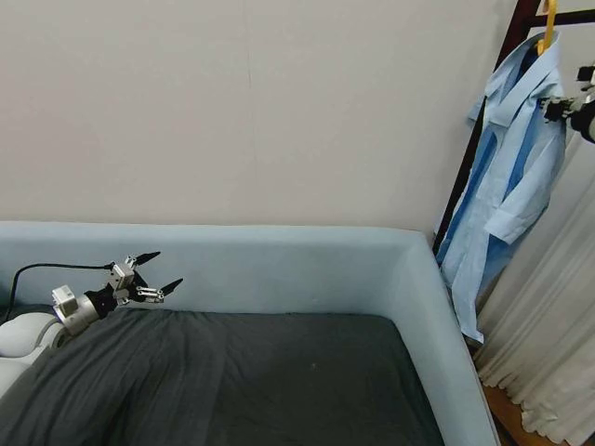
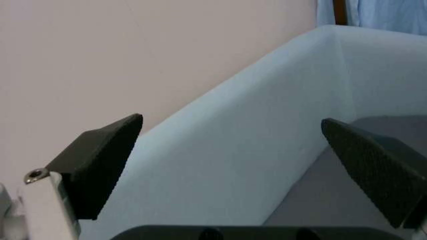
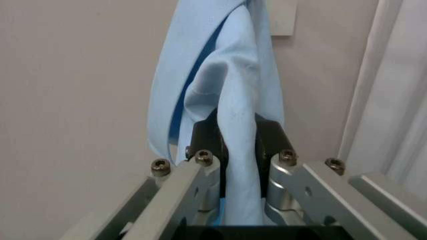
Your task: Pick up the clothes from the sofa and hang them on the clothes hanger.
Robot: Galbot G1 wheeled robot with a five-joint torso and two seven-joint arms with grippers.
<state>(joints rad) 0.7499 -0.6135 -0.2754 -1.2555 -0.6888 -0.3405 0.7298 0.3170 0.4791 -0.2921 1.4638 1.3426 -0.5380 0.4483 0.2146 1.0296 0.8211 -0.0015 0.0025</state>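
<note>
A light blue shirt [image 1: 507, 177] hangs from a yellow hanger [image 1: 550, 23] at the top of a dark wooden rack [image 1: 462, 177], to the right of the sofa. My right gripper [image 1: 558, 107] is raised at the shirt's upper part. In the right wrist view the right gripper [image 3: 238, 135] is shut on a fold of the shirt [image 3: 233, 60]. My left gripper [image 1: 165, 269] hovers open over the left end of the sofa's dark grey seat [image 1: 279, 381], near the backrest [image 1: 279, 269]. Nothing sits between the left gripper [image 2: 230, 125] and the backrest [image 2: 233, 165] it faces.
The sofa has a pale blue backrest and right armrest [image 1: 437, 344]. A plain wall rises behind it. White curtains [image 1: 558, 325] hang at the far right over a strip of wooden floor [image 1: 511, 409].
</note>
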